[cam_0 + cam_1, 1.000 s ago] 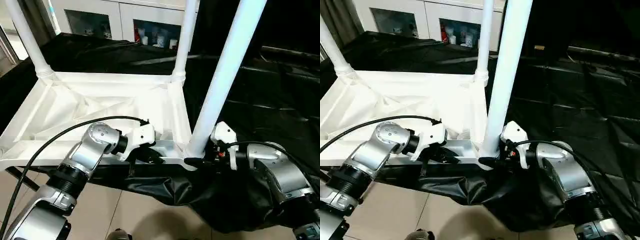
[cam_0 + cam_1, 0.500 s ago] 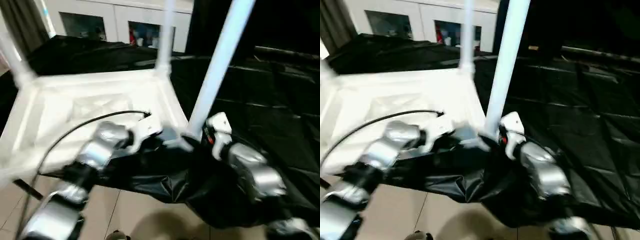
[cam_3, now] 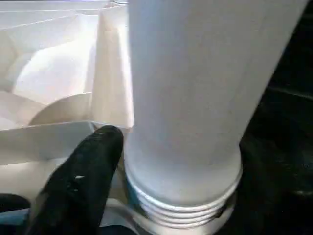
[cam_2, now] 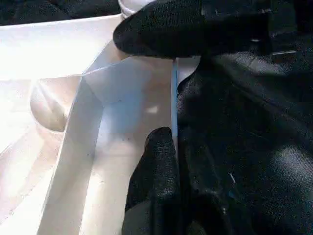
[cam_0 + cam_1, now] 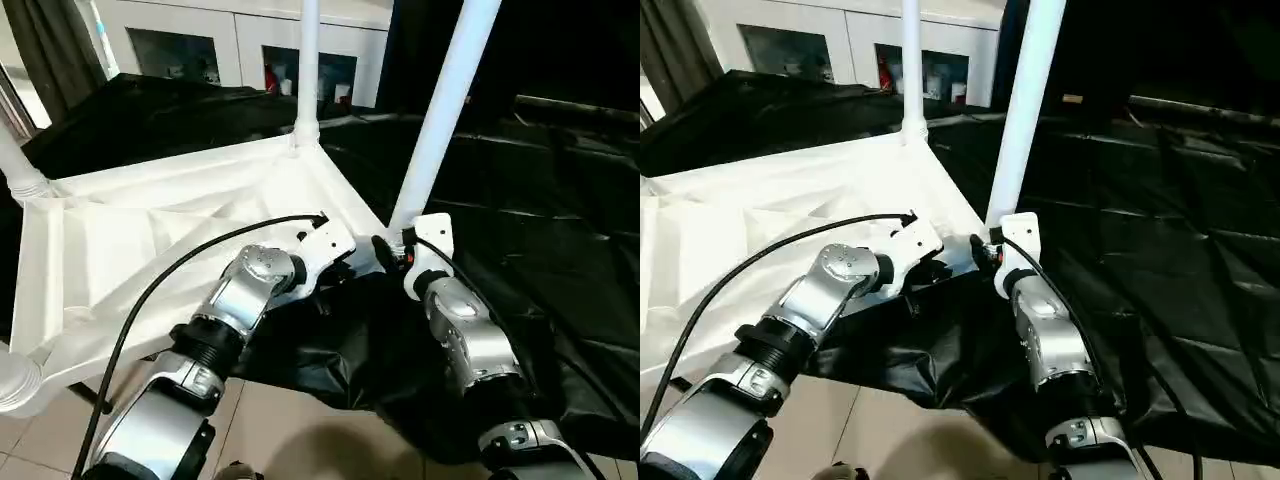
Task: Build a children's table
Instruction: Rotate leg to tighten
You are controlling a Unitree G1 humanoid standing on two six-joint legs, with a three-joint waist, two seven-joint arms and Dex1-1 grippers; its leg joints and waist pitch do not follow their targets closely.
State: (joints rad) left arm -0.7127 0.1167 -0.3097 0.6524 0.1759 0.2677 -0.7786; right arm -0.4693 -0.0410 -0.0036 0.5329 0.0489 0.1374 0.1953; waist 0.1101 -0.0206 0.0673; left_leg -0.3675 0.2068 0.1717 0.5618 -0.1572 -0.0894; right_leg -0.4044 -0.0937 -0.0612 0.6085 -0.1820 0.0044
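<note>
At the far left of the head view a leg [image 5: 17, 168] rises out of the frame from a corner socket, and low in the near left corner the ringed base of another leg shows. The tabletop [image 5: 130, 250] lies upside down, ribs up, across the left half of the frame on a desk draped in black sheeting [image 5: 560, 250] — underside up so the sockets can take legs from above. A further leg [image 5: 306, 70] stands at upper centre, in front of a white cabinet [image 5: 250, 45].

The left gripper [image 5: 335, 262], at centre, works at the near edge of the top; its wrist view shows one black finger [image 4: 156, 166] inside the rim wall and black on the other side, so it looks clamped on that rim, probably to steady the top.

Just right of it the right gripper [image 5: 392, 252] sits at the base of the near leg [image 5: 440, 110], whose threaded collar [image 3: 183, 200] sits in the corner socket. One finger [image 3: 80, 176] lies beside the collar — whether the pair grips it I cannot tell.
</note>
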